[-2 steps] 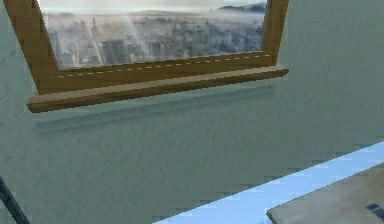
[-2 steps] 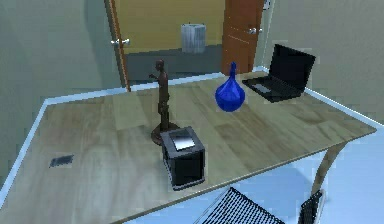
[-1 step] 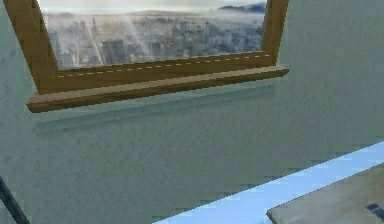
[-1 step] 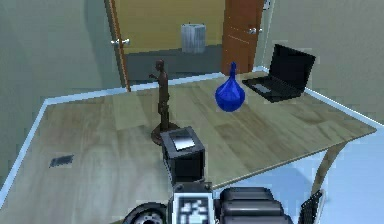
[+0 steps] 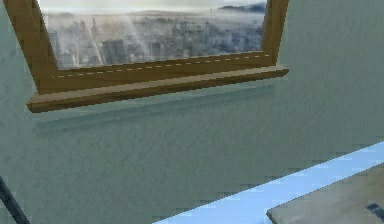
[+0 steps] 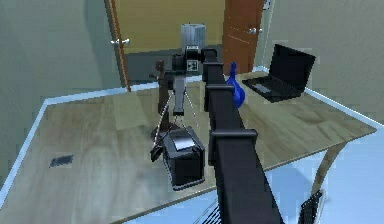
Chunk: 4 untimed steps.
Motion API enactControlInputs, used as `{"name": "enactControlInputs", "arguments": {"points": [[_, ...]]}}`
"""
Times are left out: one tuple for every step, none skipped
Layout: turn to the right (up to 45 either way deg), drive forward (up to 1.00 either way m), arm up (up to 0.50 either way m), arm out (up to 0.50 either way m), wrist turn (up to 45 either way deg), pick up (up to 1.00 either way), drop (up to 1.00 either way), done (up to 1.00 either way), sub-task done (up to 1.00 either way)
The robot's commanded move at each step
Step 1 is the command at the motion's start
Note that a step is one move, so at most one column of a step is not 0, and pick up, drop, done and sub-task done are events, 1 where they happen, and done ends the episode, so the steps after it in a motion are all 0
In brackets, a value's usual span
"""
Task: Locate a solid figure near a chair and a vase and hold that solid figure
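On the wooden table (image 6: 100, 130) stands a dark box-like block (image 6: 185, 160) with a pale patch on top, just left of the arm (image 6: 232, 150). The arm's dark bar rises from the bottom edge across the table. At its far end the gripper (image 6: 172, 112) shows its dark body and thin fingers pointing down toward the block. The block sits on the table at the fingers, so I cannot tell whether the gripper holds anything. A small blue vase (image 6: 236, 88) stands on the table right beside the arm.
An open black laptop (image 6: 282, 70) sits at the table's far right. A small flat dark thing (image 6: 62, 160) lies near its left edge. Two wooden doors (image 6: 150, 30) are behind. Ahead, a wood-framed window (image 5: 150, 40) is high on the wall, with a table corner (image 5: 330, 205) below.
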Motion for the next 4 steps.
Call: {"name": "enactControlInputs", "arguments": {"points": [[0.0,0.0,0.0,0.0,45.0,0.0,0.0,0.0,0.0],[0.0,0.0,0.0,0.0,45.0,0.0,0.0,0.0,0.0],[0.0,0.0,0.0,0.0,45.0,0.0,0.0,0.0,0.0],[0.0,0.0,0.0,0.0,15.0,0.0,0.0,0.0,0.0]]}}
